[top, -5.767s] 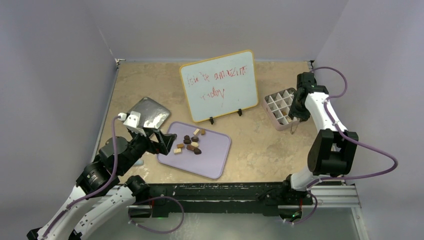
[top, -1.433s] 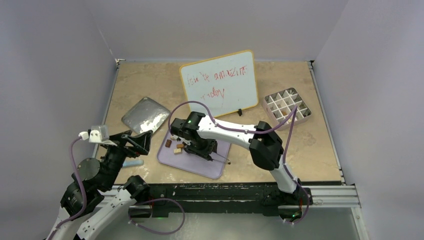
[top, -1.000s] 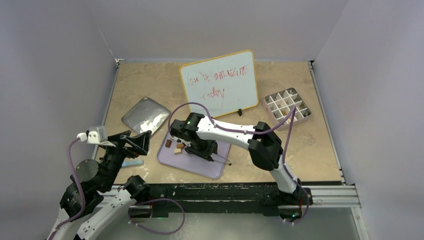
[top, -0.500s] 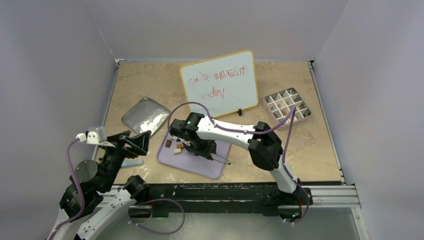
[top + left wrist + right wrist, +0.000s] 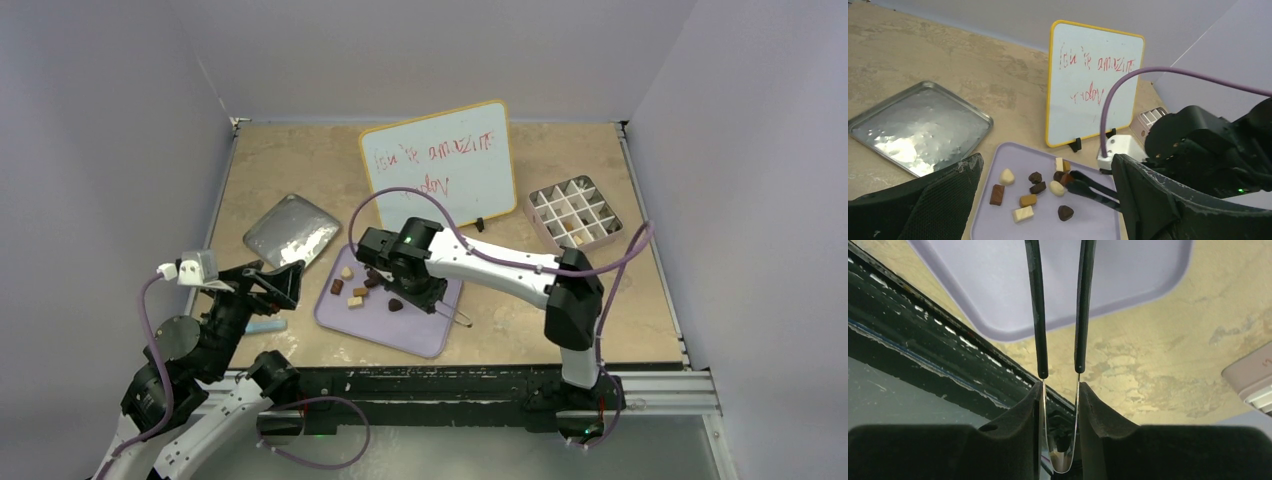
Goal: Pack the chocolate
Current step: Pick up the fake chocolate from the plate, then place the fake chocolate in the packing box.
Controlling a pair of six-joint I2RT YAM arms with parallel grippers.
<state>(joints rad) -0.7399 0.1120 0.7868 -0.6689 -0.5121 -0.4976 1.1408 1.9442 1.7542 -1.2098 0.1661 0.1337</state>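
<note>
Several pieces of chocolate (image 5: 1028,200), dark brown, tan and cream, lie on the left half of the lavender tray (image 5: 1093,222); from above the chocolate (image 5: 357,294) sits beside my right arm. My right gripper (image 5: 1059,387) is shut on the looped end of metal tongs (image 5: 1036,315) with black arms. Over the tray, the tongs (image 5: 1088,189) reach left and their tips pinch a reddish-brown piece (image 5: 1066,178) among the others. My right gripper (image 5: 440,300) hangs over the tray's (image 5: 430,335) right side. My left gripper (image 5: 1046,159) is open and empty, left of the tray (image 5: 270,285).
A pale pink gridded box (image 5: 575,212) stands at the right, with a few pieces in its cells. A whiteboard (image 5: 440,170) stands behind the tray. A silver metal tray (image 5: 290,228) lies at the left. A small blue object (image 5: 265,325) lies by my left arm.
My right arm has shifted right and back over the tray, uncovering more pieces. The tongs have narrowed onto a brown piece. The left arm has barely moved.
</note>
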